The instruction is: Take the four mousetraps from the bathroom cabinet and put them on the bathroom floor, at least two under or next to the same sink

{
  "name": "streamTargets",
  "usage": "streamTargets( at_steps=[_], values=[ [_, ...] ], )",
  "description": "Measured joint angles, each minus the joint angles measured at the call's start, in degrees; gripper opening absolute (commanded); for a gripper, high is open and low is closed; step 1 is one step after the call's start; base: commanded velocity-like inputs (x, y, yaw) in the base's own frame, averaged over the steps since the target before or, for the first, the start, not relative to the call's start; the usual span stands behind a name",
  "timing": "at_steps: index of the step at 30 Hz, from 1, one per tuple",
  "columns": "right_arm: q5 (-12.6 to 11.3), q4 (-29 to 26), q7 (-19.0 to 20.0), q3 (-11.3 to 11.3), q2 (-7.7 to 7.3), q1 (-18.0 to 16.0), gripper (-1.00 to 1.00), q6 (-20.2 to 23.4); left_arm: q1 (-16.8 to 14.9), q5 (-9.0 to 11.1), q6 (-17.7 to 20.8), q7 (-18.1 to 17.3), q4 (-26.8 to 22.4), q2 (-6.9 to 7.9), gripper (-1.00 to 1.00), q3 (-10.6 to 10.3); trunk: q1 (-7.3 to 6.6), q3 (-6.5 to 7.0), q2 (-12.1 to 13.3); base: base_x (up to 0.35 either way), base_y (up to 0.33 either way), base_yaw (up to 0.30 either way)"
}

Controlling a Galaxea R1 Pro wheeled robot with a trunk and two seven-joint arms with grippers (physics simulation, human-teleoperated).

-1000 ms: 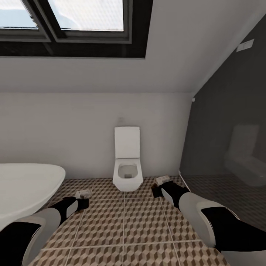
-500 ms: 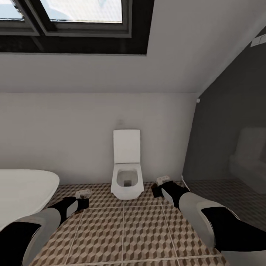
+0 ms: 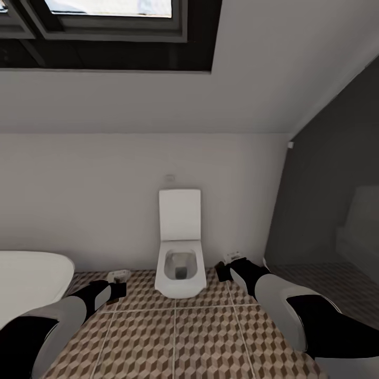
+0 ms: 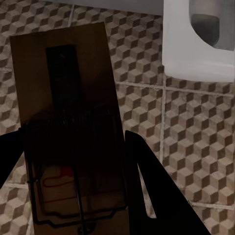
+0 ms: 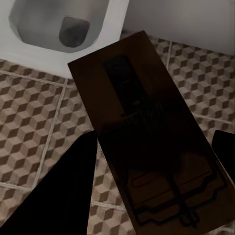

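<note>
bathtub (image 3: 26, 279) cut off at frame edge, mousetrap (image 4: 68, 132) base cropped (wire end) — toilet (image 5: 63, 29) partly out of frame

No lettering, brand, number or sign can be read anywhere in these views (the mousetrap (image 4: 68, 132) boards carry a small red mark, perhaps a printed outline, too dim to make out as text).

Brown mousetrap (image 4: 68, 132); cube-patterned floor (image 3: 205, 337); seemingly white toilet (image 3: 180, 263).

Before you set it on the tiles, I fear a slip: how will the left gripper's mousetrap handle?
The mousetrap looks like a stiff, flat wooden board, so probably light and unbending. Flat, it should lie still on the bathroom floor, not roll. Its wire parts could snag.
</note>
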Motion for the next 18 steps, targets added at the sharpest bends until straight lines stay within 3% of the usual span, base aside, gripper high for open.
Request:
streamTargets(
  at_steps=[18],
  values=[
    [-0.1, 0.1, 0.1, 0.0, -0.02, 0.0, -1.0, 0.8, 0.0, 0.0, -0.3, -0.1, 0.1, 0.27, -1.0, 0.0, 0.0, 0.0, 0.0, 0.317, 0.0, 0.003]
  ],
)
